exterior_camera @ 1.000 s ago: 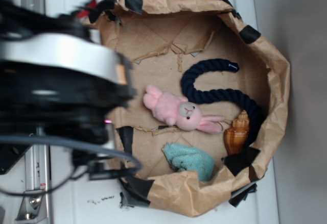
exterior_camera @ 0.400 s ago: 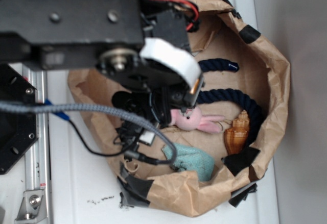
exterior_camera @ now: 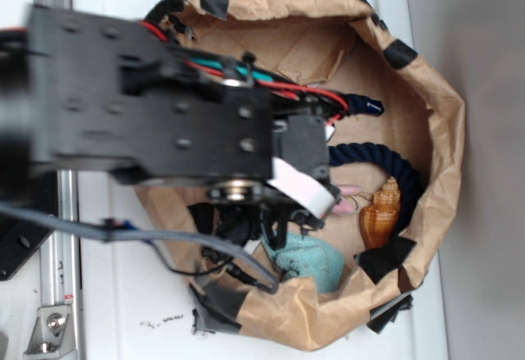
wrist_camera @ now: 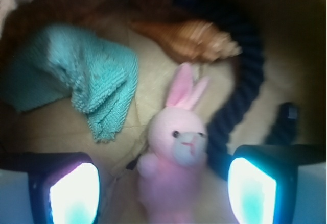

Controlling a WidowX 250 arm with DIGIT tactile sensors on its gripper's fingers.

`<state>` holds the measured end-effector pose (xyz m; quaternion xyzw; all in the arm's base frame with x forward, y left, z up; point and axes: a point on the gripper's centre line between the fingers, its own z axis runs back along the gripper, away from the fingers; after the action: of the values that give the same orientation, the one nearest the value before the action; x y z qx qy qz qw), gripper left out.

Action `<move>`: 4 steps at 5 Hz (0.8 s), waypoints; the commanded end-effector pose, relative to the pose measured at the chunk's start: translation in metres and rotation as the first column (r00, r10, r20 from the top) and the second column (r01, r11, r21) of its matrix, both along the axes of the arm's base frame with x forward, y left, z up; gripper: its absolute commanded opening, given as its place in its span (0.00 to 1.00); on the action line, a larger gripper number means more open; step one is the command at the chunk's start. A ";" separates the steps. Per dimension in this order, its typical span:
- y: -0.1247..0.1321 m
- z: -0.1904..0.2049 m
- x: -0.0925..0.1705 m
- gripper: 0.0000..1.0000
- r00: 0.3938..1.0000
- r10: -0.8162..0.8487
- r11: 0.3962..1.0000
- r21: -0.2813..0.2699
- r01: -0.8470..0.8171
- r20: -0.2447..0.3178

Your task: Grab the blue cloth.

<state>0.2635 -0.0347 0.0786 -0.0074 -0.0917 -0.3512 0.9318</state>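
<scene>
Inside paper-lined basket (exterior_camera: 443, 130), blue cloth (wrist_camera: 87, 78) was judged soft, light, easily pinched at raised crumpled fold. End effector (wrist_camera: 163, 188) was seen spread wide, empty, above pink bunny (wrist_camera: 176, 152).

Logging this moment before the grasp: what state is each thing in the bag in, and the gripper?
blue cloth: crumpled, lying free, not gripped.
pink plush bunny: lying between the open fingers, ungripped.
navy rope: curved along the bag wall.
seashell: lying on its side.
paper bag: open, rim rolled down.
gripper: open, empty.
</scene>
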 end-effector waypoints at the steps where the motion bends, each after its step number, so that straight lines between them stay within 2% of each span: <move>1: -0.015 0.002 0.021 1.00 0.995 -0.094 0.995 -0.040 0.096 0.041; 3: -0.060 0.005 -0.012 1.00 0.945 -0.322 0.938 -0.117 0.326 0.051; 4: -0.081 -0.002 -0.023 1.00 0.919 -0.391 0.914 -0.097 0.394 0.053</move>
<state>0.2533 -0.0968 0.0658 -0.0706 -0.1082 -0.5005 0.8561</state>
